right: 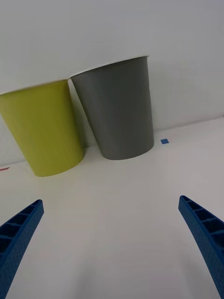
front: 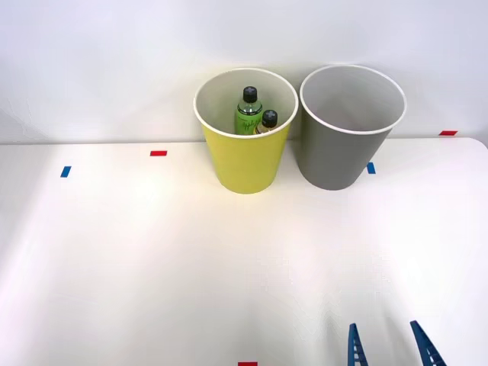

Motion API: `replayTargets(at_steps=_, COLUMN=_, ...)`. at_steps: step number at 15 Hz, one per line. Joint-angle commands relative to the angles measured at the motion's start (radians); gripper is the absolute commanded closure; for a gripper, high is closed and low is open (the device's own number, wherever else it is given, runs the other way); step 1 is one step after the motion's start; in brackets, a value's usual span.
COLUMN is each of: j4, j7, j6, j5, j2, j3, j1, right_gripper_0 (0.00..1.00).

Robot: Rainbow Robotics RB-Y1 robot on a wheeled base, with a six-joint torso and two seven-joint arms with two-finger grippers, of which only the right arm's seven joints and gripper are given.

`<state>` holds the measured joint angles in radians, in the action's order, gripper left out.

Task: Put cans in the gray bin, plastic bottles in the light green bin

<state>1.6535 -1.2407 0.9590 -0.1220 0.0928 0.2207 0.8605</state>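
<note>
The light green bin (front: pixel 245 164) stands at the back of the white table, with the gray bin (front: pixel 339 156) right beside it on its right. Two plastic bottles with black caps stand inside the light green bin: a green one (front: pixel 248 114) and a smaller yellowish one (front: pixel 268 122). No cans show; the gray bin's visible inside looks bare. My right gripper (front: pixel 389 345) hovers low at the table's near right edge, open, with nothing between its blue ribbed fingers. The wrist view faces both bins, light green bin (right: pixel 44 131) and gray bin (right: pixel 119 112), with the gripper (right: pixel 112 247) open in front.
Small tape marks dot the table (front: pixel 152 252): red ones (front: pixel 158 153) and blue ones (front: pixel 65 171), another blue one (right: pixel 164 141) by the gray bin. A white wall rises just behind the bins.
</note>
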Motion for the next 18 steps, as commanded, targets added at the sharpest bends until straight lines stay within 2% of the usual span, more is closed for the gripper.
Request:
replayTargets(at_steps=1, j4=0.0, j7=-0.006, j6=0.027, j5=0.022, j2=0.004, j3=0.025, j1=0.037, right_gripper_0=0.0)
replayTargets(at_steps=18, j4=0.0, j7=-0.026, j6=0.032, j5=0.032, j2=0.015, j3=0.037, j1=0.057, right_gripper_0=0.0)
